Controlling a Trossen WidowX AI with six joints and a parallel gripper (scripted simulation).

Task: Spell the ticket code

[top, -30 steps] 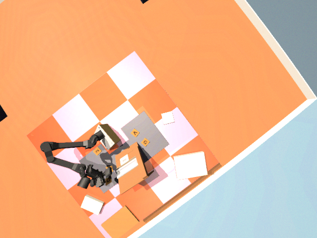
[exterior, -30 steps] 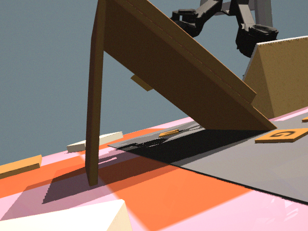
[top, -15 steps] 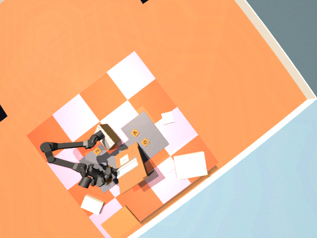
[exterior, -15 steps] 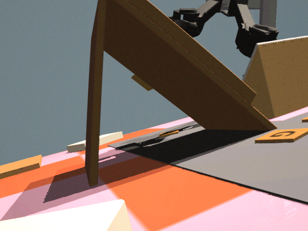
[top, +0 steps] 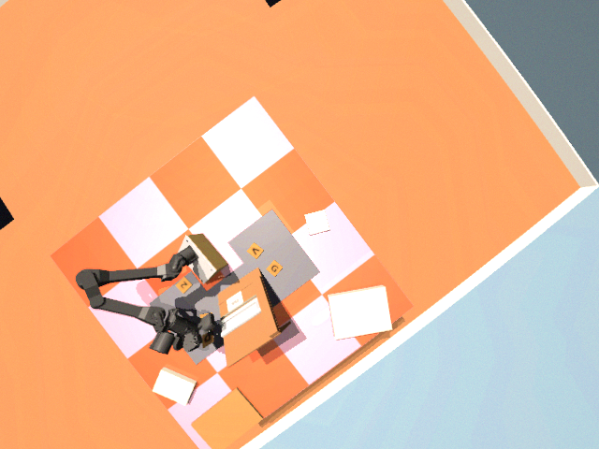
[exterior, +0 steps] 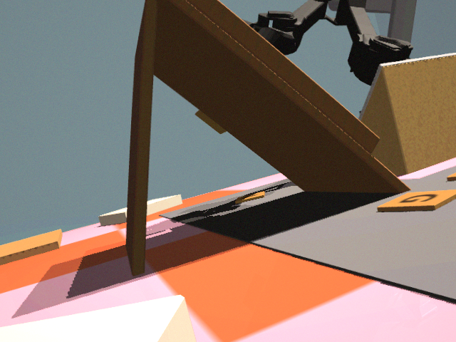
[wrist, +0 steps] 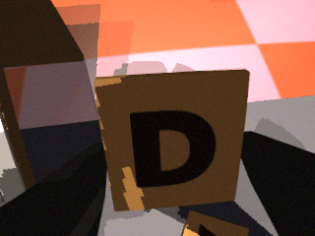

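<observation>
My gripper is shut on the D tile, holding it raised beside the left edge of the tilted board. The D faces the wrist camera upright. The pale rail crosses the board's face; no letter shows in it. The ticket sits above the rail, its print too small to read. The Z tile lies left of the board. The V tile and G tile lie beyond it. Another tile lies below the held one, its letter mostly hidden.
The arm's base is mounted by a white-faced wedge block near the board. A small white block and an orange slab lie toward the lower left. A large white box and a small white square lie right.
</observation>
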